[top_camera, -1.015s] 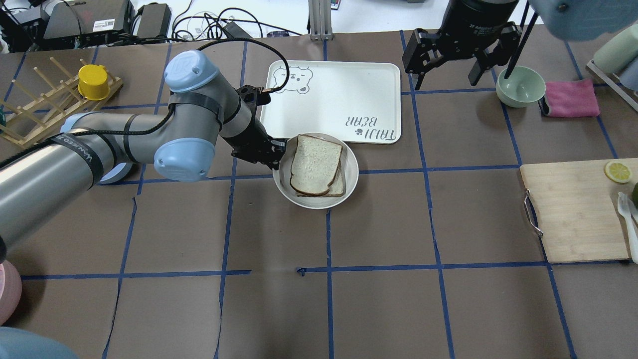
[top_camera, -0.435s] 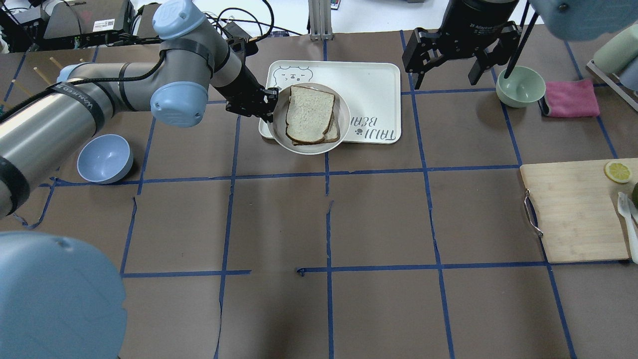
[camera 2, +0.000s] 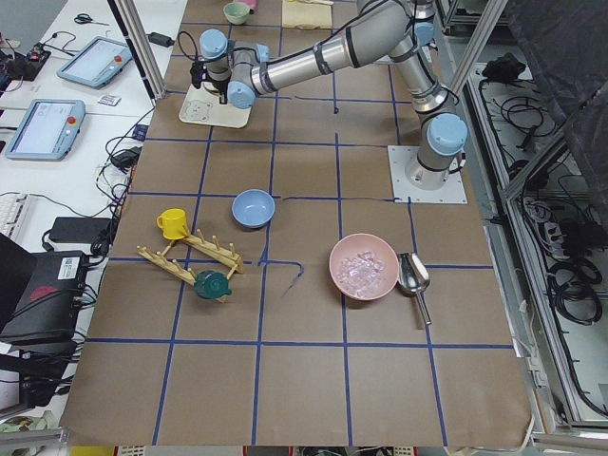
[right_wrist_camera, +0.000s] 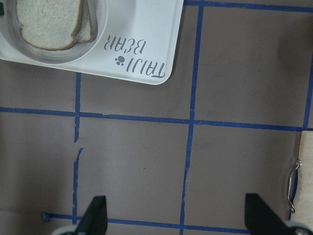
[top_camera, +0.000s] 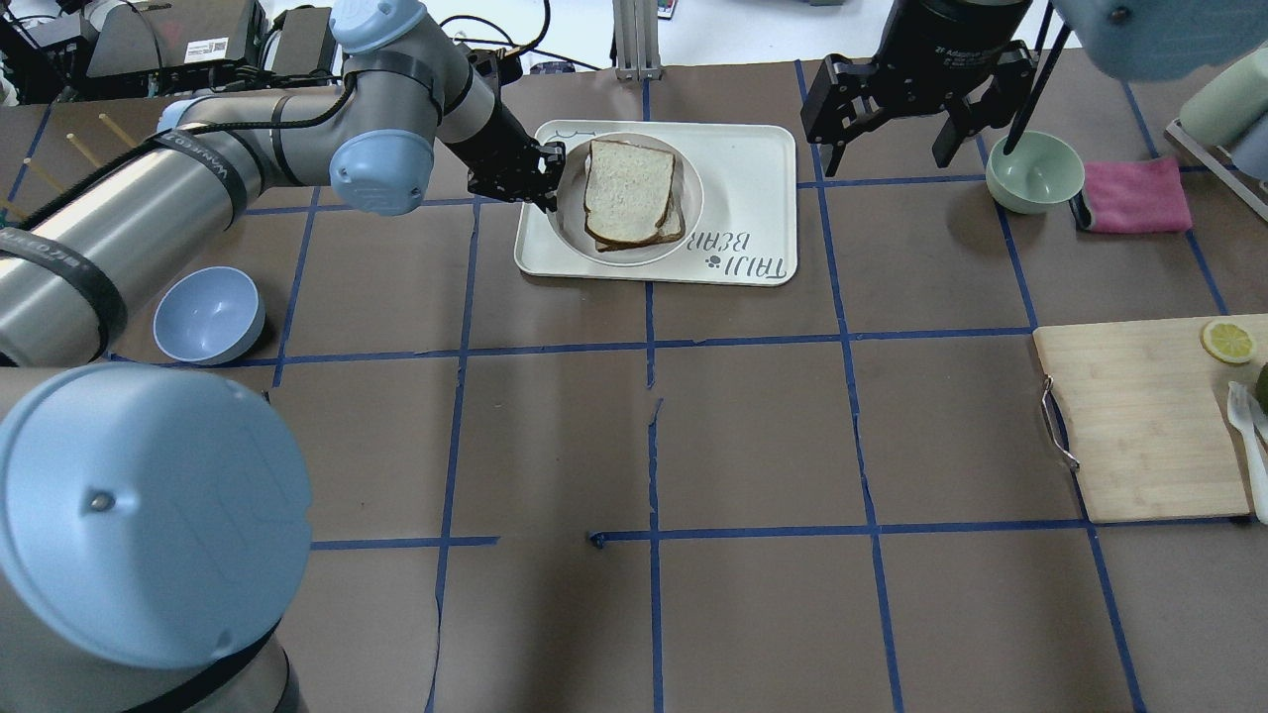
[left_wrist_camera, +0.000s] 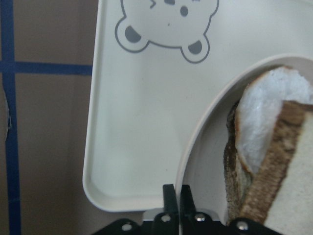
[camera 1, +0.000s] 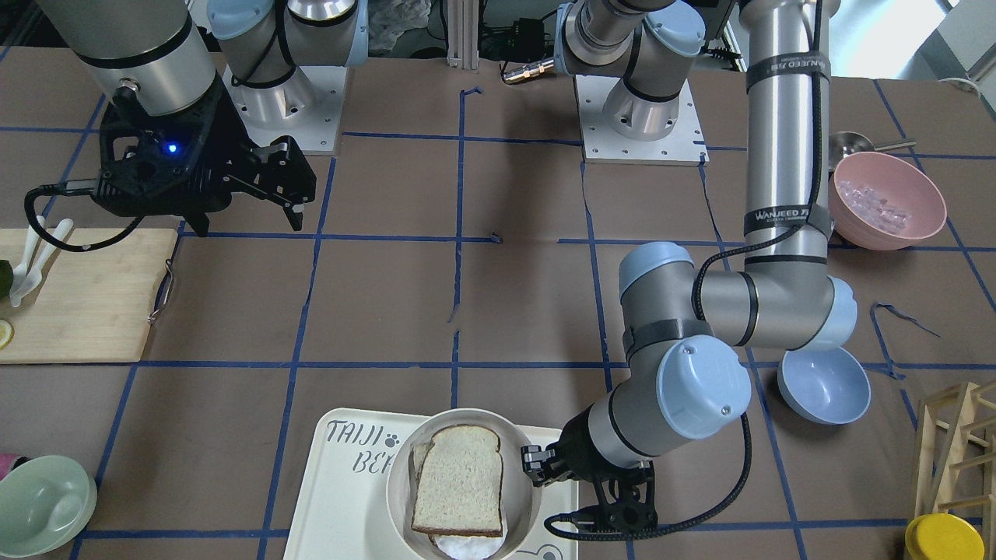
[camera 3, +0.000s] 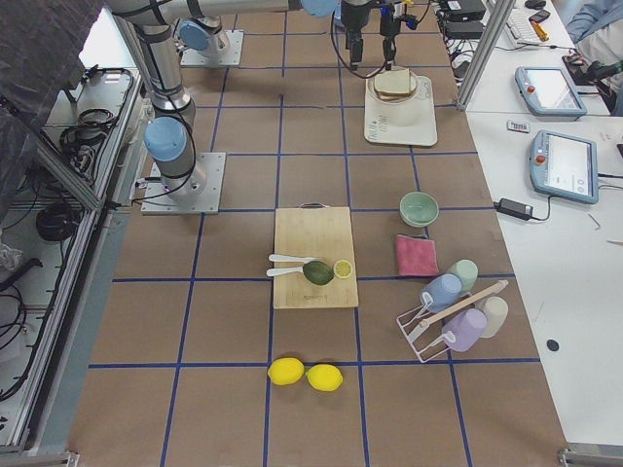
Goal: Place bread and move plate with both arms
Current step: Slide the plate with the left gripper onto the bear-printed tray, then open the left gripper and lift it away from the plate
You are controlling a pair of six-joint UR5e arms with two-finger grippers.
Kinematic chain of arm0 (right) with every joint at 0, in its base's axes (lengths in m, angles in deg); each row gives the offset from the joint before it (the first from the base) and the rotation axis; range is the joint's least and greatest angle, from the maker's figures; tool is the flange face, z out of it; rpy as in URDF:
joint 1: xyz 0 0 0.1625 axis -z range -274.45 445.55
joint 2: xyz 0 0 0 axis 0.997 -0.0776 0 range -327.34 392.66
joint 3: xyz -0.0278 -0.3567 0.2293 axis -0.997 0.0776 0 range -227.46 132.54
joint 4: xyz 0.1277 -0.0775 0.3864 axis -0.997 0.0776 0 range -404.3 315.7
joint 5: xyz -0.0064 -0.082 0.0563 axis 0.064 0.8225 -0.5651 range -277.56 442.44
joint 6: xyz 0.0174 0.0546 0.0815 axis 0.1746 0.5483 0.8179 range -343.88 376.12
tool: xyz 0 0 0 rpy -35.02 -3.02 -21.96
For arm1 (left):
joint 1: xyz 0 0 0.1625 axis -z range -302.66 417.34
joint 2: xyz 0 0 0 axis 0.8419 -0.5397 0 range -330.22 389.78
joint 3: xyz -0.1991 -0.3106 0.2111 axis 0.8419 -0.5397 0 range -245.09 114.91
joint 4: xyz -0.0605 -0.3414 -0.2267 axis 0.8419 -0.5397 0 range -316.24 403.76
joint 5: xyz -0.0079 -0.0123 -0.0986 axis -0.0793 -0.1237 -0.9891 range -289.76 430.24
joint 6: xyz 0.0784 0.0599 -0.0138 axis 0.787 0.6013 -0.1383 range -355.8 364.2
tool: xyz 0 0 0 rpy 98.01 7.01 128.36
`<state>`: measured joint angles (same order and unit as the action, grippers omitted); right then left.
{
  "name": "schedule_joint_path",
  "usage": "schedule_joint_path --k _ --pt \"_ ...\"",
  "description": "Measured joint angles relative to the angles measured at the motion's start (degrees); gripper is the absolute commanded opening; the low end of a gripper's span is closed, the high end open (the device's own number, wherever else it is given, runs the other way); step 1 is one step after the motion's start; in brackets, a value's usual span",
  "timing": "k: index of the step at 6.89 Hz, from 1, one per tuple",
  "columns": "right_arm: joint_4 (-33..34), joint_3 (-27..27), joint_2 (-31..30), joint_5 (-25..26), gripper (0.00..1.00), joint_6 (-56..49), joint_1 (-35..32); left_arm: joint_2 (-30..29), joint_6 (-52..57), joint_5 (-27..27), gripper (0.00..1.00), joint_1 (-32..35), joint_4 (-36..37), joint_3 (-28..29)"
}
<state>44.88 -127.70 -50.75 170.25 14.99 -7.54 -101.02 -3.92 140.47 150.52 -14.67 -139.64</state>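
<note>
The cream-white plate [top_camera: 575, 233] sits over the left half of the "TAIJI BEAR" tray [top_camera: 743, 178]. I cannot tell if it rests on the tray. The bread [top_camera: 627, 188], pale with a dark brown crust, lies on the plate on top of a tan slice [top_camera: 676, 220]. My left gripper [top_camera: 551, 178] is shut on the plate's left rim. The left wrist view shows its fingertips [left_wrist_camera: 170, 195] pinching the rim [left_wrist_camera: 193, 147] beside the bread [left_wrist_camera: 296, 205]. My right gripper [top_camera: 897, 134] hovers open and empty to the right of the tray, its fingers [right_wrist_camera: 95, 215] wide apart.
A pale green bowl [top_camera: 1035, 170] and a pink cloth [top_camera: 1134, 195] lie at the far right. A wooden cutting board [top_camera: 1139, 416] with a lemon slice is at the right edge. A blue bowl [top_camera: 208, 314] sits at the left, a pink bowl [camera 1: 887, 198] near my base.
My left arm has carried the plate with the bread from the brown table surface away from me and over the tray. The right arm has not moved.
</note>
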Motion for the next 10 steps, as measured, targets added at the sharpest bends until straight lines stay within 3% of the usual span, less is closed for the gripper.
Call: schedule_joint_path --k 1,2,3,6,10 --pt "0.2 0.0 0.0 0.0 1.00 0.0 0.0 -2.5 -0.4 -1.4 0.00 0.0 0.4 2.2" --pt "0.4 0.0 0.0 0.0 1.00 0.0 0.0 -4.1 -0.6 -2.4 0.85 0.1 1.1 3.3" --pt "0.4 0.0 0.0 0.0 1.00 0.0 0.0 -5.1 -0.7 -2.9 1.00 0.1 1.9 3.6" --pt "0.5 0.0 0.0 -0.1 1.00 0.0 0.0 -3.7 -1.1 -3.0 1.00 0.2 0.8 3.6" --pt "0.5 0.0 0.1 -0.2 1.00 0.0 0.0 6.3 1.3 3.4 1.00 -3.4 -14.1 2.7"
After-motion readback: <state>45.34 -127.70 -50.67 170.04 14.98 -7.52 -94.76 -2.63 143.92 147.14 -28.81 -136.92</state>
